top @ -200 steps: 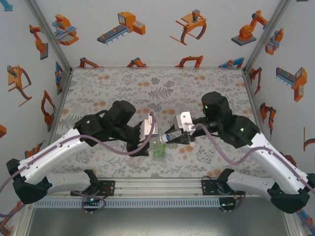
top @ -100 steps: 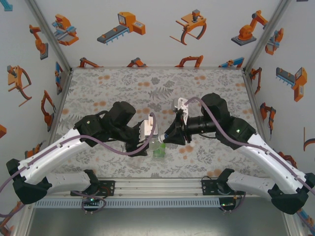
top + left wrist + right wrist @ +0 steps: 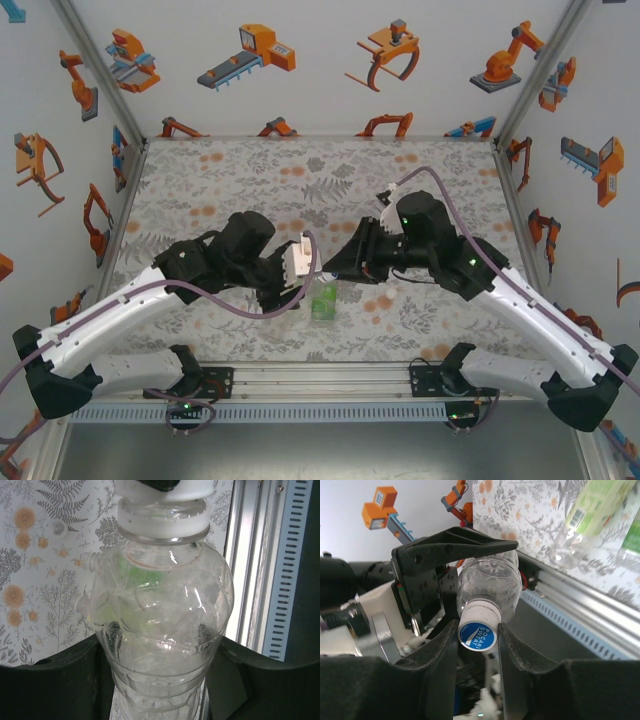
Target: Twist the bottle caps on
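My left gripper [image 3: 160, 680] is shut on the body of a clear unlabelled bottle [image 3: 165, 615], its dark fingers [image 3: 55, 680] pressing both sides. A white cap with a blue top [image 3: 477, 632] sits on that bottle's neck [image 3: 490, 585]. My right gripper [image 3: 477, 640] is shut on this cap, one finger on each side. From above, the left gripper [image 3: 300, 272] and right gripper [image 3: 335, 268] meet tip to tip over the table's near middle. A bottle with a bright green label [image 3: 323, 300] lies just below them.
A bottle with a pale yellow-green label [image 3: 600, 505] and the green-labelled one [image 3: 632, 540] lie on the patterned table. The aluminium rail [image 3: 250, 555] runs along the near table edge, close to the grippers. Printed walls [image 3: 320, 60] enclose the table.
The right wrist has rolled about its axis, swinging its white camera mount up and over to the far side, while its fingers stayed at the cap. The left arm has barely moved.
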